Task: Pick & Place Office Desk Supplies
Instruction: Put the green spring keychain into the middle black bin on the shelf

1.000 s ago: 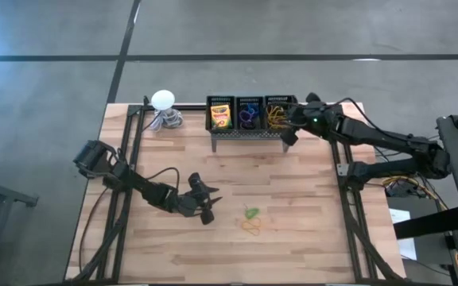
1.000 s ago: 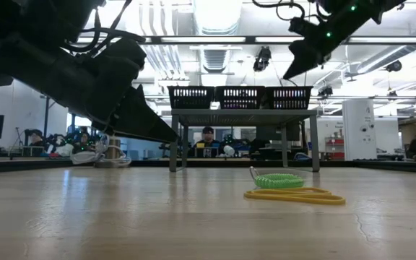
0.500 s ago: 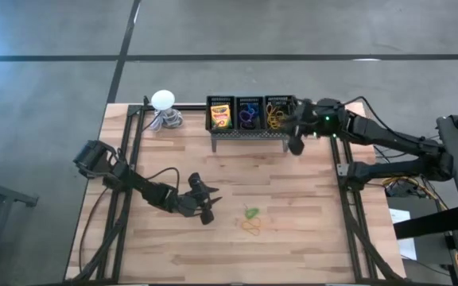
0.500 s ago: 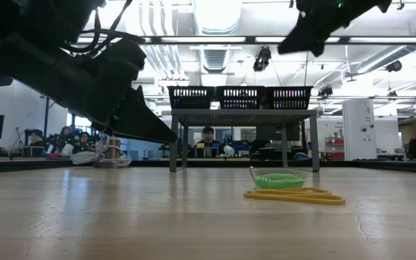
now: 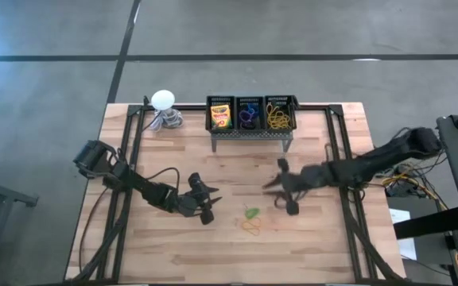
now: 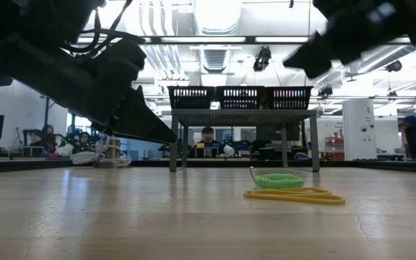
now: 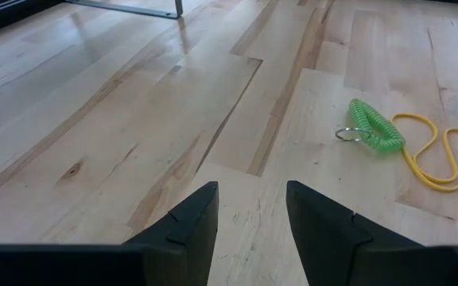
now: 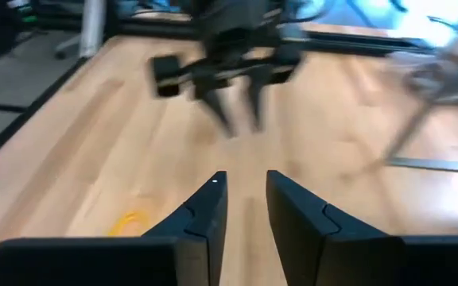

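Right gripper (image 5: 283, 193) is hanging slightly open and empty, near the green coil (image 5: 250, 213); left gripper (image 5: 206, 202) is sitting open, also empty.

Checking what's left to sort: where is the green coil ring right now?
In the high view the green coil ring lies on the table, in front of the bins, touching the yellow rubber band, between the left pincer and the right pincer.

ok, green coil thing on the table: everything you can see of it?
The green coil is a bright green spiral cord, plastic-looking, with a small metal ring at one end. It lies flat on the wooden table, loose and ungripped, touching the yellow rubber band beside it. It sits between the two grippers, in front of the raised bins.
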`<state>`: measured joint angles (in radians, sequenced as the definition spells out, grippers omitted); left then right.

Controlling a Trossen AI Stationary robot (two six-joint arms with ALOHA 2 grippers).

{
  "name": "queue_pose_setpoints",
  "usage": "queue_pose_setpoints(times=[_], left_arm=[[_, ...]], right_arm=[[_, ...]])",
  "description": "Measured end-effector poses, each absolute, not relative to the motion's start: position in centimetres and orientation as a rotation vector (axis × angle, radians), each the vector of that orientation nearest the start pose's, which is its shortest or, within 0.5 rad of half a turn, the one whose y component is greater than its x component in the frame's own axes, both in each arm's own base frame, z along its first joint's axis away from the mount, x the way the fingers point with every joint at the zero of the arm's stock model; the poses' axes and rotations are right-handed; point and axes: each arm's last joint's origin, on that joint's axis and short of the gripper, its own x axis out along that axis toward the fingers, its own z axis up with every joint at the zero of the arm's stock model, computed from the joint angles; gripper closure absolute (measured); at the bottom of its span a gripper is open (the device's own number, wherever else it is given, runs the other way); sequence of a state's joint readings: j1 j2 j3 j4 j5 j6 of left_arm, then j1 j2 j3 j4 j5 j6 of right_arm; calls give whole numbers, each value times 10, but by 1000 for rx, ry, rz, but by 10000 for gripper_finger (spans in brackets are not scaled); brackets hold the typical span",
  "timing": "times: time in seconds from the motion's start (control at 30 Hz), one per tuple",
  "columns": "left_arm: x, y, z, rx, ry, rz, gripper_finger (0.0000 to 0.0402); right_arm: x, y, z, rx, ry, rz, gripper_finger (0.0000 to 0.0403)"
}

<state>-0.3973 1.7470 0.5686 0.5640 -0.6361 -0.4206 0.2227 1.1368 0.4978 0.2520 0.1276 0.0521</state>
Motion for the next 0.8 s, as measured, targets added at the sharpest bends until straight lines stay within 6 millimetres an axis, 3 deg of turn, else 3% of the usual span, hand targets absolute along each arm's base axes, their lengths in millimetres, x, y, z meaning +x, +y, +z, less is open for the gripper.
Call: queue_pose_setpoints(times=[0.13,0.33,0.6,0.8], left_arm=[[274,-96,108,-108,473,338,246],[274,-96,108,-107,471,342,246],[274,-96,108,-106,470,346,246],[274,-96,108,-106,470,346,246]], right_arm=[[229,62,171,48,390,125,325],[247,66,138,153,522,76,295],[290,79,119,79,696,197,242],[312,83,114,6,873,186,253]])
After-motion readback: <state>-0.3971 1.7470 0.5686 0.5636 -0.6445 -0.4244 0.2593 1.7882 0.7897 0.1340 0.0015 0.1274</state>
